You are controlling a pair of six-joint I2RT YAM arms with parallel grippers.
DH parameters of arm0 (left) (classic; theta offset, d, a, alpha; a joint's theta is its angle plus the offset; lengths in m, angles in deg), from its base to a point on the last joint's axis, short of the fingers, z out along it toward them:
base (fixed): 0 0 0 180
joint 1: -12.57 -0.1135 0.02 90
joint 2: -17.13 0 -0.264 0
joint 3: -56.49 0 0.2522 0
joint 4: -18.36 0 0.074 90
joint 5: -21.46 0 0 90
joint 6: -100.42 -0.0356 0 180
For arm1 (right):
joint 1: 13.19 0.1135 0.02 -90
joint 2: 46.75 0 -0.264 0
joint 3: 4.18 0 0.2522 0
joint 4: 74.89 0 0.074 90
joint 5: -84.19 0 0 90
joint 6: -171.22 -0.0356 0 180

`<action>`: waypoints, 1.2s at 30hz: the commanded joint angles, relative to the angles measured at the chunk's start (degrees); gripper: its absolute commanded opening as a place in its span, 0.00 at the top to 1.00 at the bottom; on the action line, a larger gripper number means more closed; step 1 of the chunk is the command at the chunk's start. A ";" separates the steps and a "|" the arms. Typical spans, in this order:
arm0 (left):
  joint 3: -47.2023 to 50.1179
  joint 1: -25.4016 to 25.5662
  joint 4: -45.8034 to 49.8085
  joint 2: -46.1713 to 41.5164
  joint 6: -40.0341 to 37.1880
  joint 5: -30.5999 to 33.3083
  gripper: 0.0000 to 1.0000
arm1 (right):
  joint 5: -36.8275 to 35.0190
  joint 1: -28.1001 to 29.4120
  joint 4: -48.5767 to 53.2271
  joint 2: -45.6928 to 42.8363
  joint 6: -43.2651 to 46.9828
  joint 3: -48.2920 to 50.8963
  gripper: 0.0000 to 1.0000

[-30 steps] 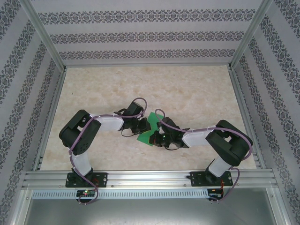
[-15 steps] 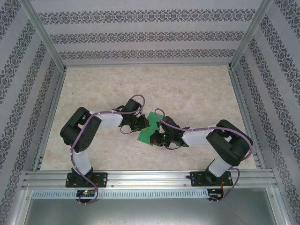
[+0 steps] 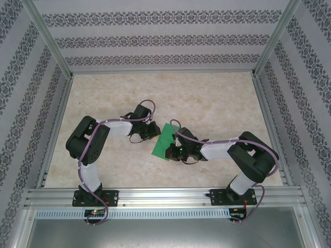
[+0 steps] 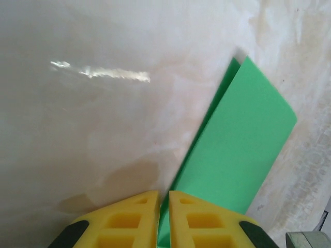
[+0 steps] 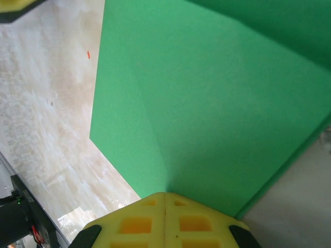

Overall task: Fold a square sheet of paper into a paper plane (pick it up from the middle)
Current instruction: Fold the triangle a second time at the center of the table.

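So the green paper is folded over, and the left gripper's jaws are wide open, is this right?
Not quite. The green paper is folded over, but the left gripper is not wide open: its yellow fingers stand almost together, not gripping the paper. The left wrist view shows this.

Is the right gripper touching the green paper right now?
Touching. In the right wrist view, the right gripper is closed on the green paper, pinching its edge.
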 commanded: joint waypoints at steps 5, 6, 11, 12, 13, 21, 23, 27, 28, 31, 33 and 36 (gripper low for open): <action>-1.26 -3.33 4.17 -4.14 -4.41 2.63 0.83 | 0.48 -1.15 9.86 3.27 4.55 -0.02 1.00; -0.93 -3.31 3.95 -5.37 -4.53 1.77 0.83 | 0.72 -1.25 10.16 3.34 5.60 -0.63 1.00; 1.74 -2.36 1.70 -9.38 -3.36 -3.81 0.82 | 3.36 -2.34 12.94 4.69 12.36 -4.27 1.00; 2.33 -1.86 0.79 -9.75 -2.98 -5.07 0.82 | 3.85 -2.61 13.45 4.97 13.57 -4.97 1.00; 2.68 -1.25 0.45 -9.88 -2.72 -5.82 0.82 | 4.13 -2.94 14.26 5.24 14.47 -5.61 1.00; 4.21 3.15 -3.01 -6.61 -0.02 -7.43 0.84 | 4.86 -4.87 14.76 5.12 16.88 -6.03 1.00; 4.35 3.70 -5.13 -5.30 0.84 -8.48 0.84 | 4.98 -5.39 14.95 5.34 17.07 -6.03 1.00; 3.93 4.65 -5.40 -2.71 0.81 -8.02 0.84 | 4.97 -5.61 14.83 5.30 16.77 -6.03 1.00; 4.10 4.61 -5.45 -2.13 0.88 -7.66 0.85 | 4.95 -5.65 14.83 5.32 16.72 -6.03 1.00; 4.30 4.62 -5.28 -0.81 0.57 -5.32 0.85 | 5.03 -5.62 14.83 5.30 16.55 -5.77 1.00; 4.01 4.67 -4.89 -0.17 0.16 -3.96 0.85 | 5.12 -5.59 14.82 5.14 16.45 -5.36 1.00; 2.85 4.59 -2.12 0.27 -1.03 -1.17 0.86 | 5.16 -5.58 14.96 4.49 16.06 -4.98 1.00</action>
